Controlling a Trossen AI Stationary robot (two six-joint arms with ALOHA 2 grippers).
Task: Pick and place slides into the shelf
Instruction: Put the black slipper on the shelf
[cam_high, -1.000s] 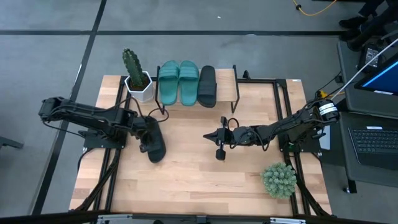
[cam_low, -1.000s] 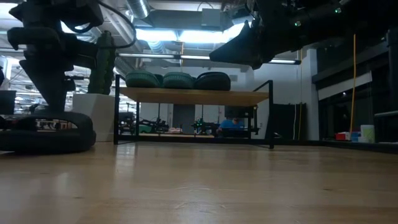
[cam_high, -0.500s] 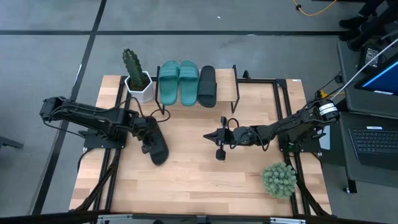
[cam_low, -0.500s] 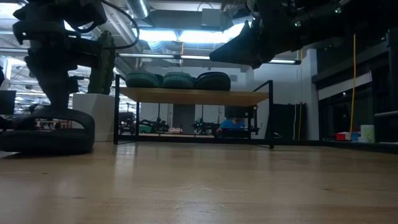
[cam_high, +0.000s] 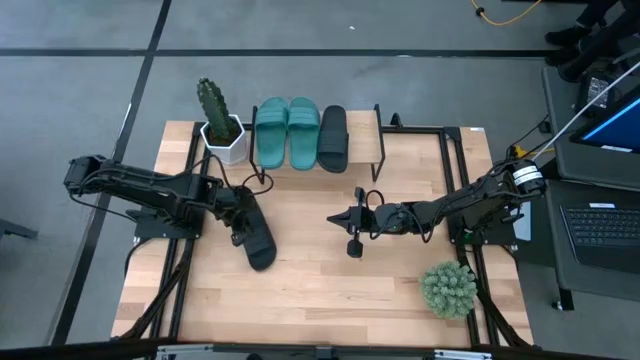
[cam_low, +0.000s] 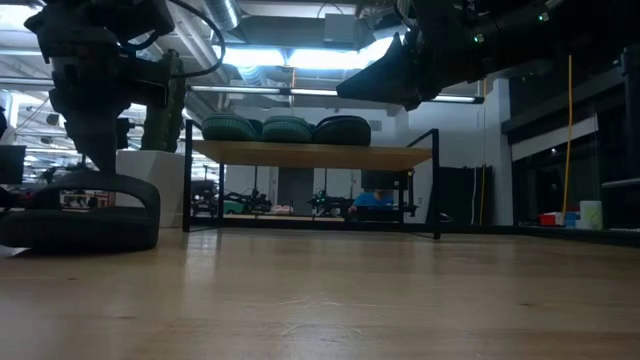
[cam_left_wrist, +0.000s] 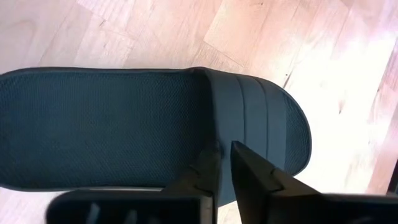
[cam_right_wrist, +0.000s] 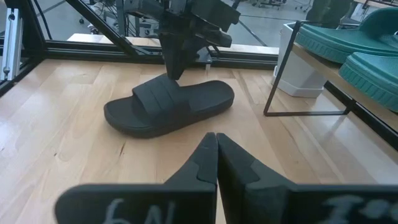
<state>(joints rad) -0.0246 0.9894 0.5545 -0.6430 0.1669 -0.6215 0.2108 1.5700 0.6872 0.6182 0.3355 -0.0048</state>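
Observation:
A black slide (cam_high: 260, 245) lies sole-down on the table left of centre, also seen in the left wrist view (cam_left_wrist: 112, 124). My left gripper (cam_left_wrist: 224, 155) stands over it from above, shut on its ribbed strap. At the far edge stands the shelf (cam_high: 365, 135), which carries two teal slides (cam_high: 272, 130) (cam_high: 304, 128) and another black slide (cam_high: 333, 137) on its plank. My right gripper (cam_high: 333, 218) hovers shut above the table's middle, holding nothing, its fingers pointing toward the black slide. My left gripper pinches the strap of the black slide at its heel-side edge (cam_left_wrist: 249, 140), toward one side of the slide. One finger (cam_left_wrist: 208, 163) sits at the strap's opening over the footbed, the other on the strap's ribbed top. The fingers point down from above. The slide's sole (cam_low: 80, 232) rests on the table.
A white pot with a cactus (cam_high: 222, 135) stands left of the shelf. A round green plant (cam_high: 448, 288) sits at the near right. Bare tabletop (cam_high: 330, 290) lies between the arms and the near edge. A laptop (cam_high: 600, 225) is off the table's right side.
My left gripper has shifted a little toward the table's right edge and its fingers have closed on the strap. The black slide has slid a short way along the table with it, staying flat on its sole.

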